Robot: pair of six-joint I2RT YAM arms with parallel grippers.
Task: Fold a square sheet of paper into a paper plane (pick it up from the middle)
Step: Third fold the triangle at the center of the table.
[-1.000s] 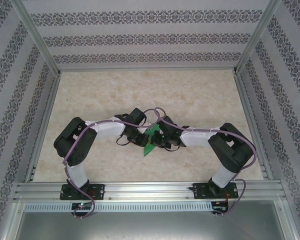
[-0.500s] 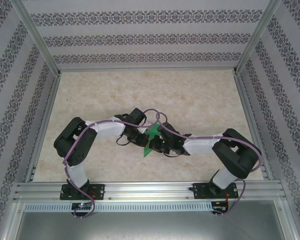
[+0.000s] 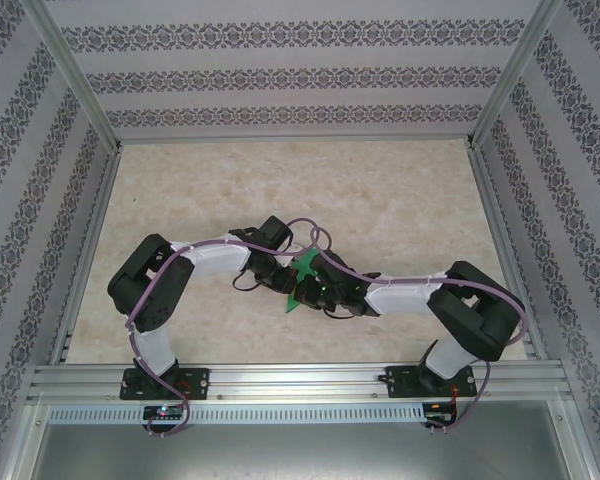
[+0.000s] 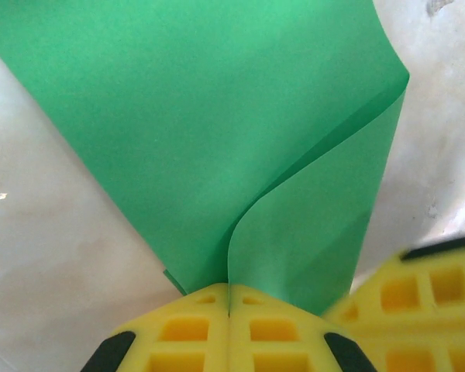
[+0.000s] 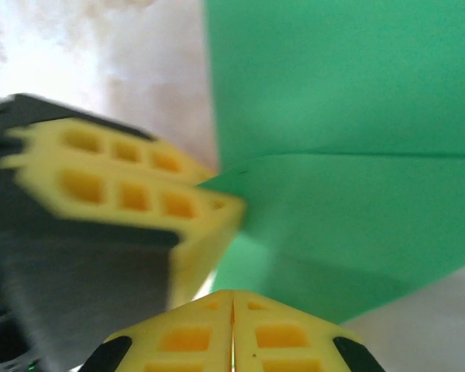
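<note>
The bright green square sheet of paper point(image 3: 305, 270) is folded and held above the table's middle, between the two wrists. My left gripper point(image 4: 229, 298) is shut on it: a curved folded edge point(image 4: 240, 232) runs straight into the seam between the yellow fingertips. My right gripper point(image 5: 232, 298) is shut, and its tips sit right against the lower edge of the paper point(image 5: 349, 232). I cannot tell whether the right tips pinch any paper. The left gripper's yellow fingers point(image 5: 132, 194) are close on the left in the right wrist view. A right finger point(image 4: 422, 291) shows at the lower right of the left wrist view.
The beige marbled table point(image 3: 400, 190) stretches behind the grippers. Patterned walls and aluminium frame posts point(image 3: 495, 220) close in the sides and back. A metal rail point(image 3: 300, 380) with both arm bases runs along the near edge.
The right gripper has moved left and nearer, closing in beside the left gripper over the paper. The right elbow has swung out to the right. The left arm has stayed put.
</note>
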